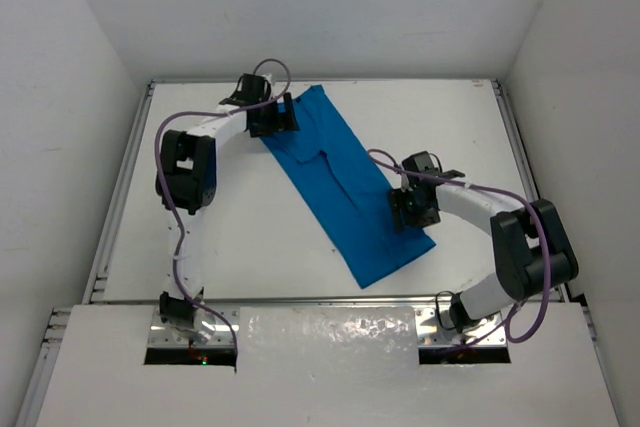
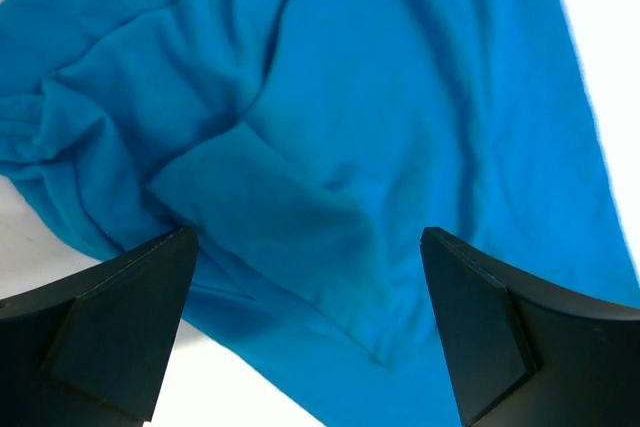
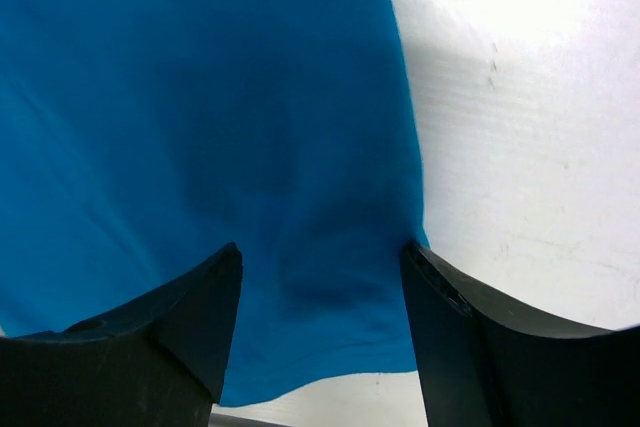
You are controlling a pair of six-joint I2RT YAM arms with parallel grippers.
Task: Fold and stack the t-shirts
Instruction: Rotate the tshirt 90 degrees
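Observation:
A bright blue t-shirt (image 1: 345, 182) lies folded into a long strip, running diagonally from the table's far middle to the near right. My left gripper (image 1: 277, 117) is open over the strip's far left end; the left wrist view shows creased blue cloth (image 2: 330, 137) between its spread fingers (image 2: 130, 312). My right gripper (image 1: 412, 209) is open over the strip's near right edge. In the right wrist view the cloth (image 3: 200, 147) fills the left side, and its corner lies between the fingers (image 3: 455, 337).
The white table (image 1: 240, 237) is walled by white panels on three sides. A metal rail (image 1: 118, 187) runs along the left edge and another along the right. Purple cables loop over both arms.

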